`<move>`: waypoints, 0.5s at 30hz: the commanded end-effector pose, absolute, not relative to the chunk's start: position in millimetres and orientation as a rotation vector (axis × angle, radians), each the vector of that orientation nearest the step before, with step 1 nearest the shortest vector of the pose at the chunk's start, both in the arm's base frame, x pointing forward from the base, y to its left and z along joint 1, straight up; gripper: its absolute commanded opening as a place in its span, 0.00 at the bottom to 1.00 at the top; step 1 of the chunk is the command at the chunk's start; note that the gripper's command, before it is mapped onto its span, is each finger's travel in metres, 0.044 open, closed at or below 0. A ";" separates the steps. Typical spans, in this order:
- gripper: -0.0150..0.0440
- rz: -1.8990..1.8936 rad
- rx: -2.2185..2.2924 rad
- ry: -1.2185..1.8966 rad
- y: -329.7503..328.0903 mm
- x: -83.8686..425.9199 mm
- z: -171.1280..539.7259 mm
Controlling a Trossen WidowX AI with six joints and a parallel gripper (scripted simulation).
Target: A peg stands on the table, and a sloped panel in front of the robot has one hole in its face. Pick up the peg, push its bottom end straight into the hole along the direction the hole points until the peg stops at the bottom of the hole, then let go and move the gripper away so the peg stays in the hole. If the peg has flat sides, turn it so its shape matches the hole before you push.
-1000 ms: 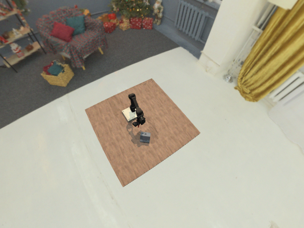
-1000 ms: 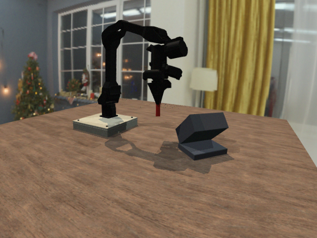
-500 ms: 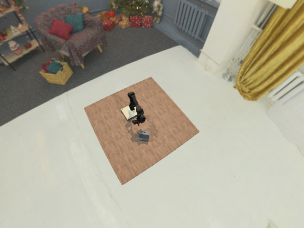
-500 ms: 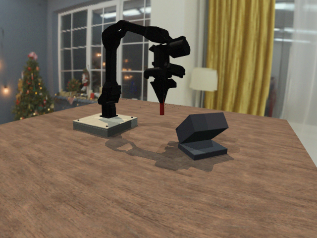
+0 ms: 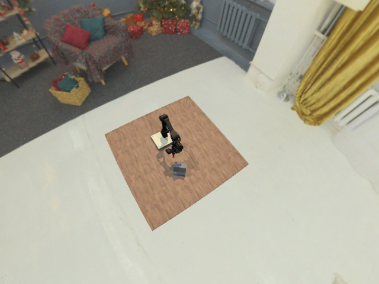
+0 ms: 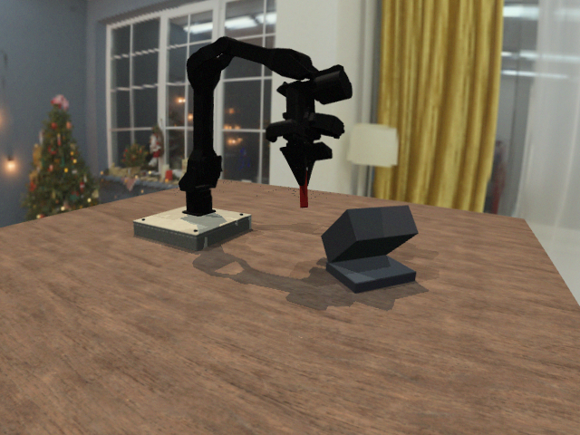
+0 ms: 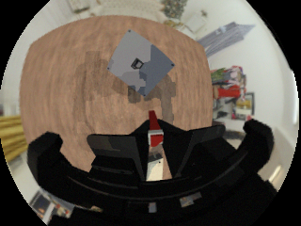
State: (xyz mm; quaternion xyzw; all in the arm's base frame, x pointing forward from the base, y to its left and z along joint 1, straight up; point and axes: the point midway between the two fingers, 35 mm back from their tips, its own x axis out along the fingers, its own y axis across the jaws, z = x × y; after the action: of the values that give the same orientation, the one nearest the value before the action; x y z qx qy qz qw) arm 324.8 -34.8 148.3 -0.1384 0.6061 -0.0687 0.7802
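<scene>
A red peg (image 5: 173,155) (image 6: 304,197) (image 7: 153,123) points down, close to upright, from my gripper (image 6: 304,181) (image 7: 152,121). My gripper is shut on the peg and holds it in the air, between the robot's base and the sloped panel. The grey sloped panel (image 5: 180,165) (image 6: 381,225) (image 7: 123,52) stands on its flat foot. In the wrist view the panel's face is turned at an angle, and its one small, dark-rimmed hole (image 7: 136,63) looks four-sided. The peg's bottom end is clear of the panel. The peg's upper part is hidden between the fingers.
The brown wooden table top (image 5: 137,171) (image 6: 187,351) (image 7: 56,71) lies under everything. The arm's pale base plate (image 5: 158,141) (image 6: 163,227) is behind the gripper. The panel's flat foot (image 6: 383,275) juts out under the tilted block. Shadows of the arm fall around the panel.
</scene>
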 end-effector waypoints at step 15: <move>0.25 -0.260 -0.205 1.226 -23.7 335.1 156.7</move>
State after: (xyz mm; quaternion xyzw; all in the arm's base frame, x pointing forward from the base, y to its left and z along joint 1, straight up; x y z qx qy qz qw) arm 333.2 -25.0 153.9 -0.1026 0.5808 -0.1124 0.7997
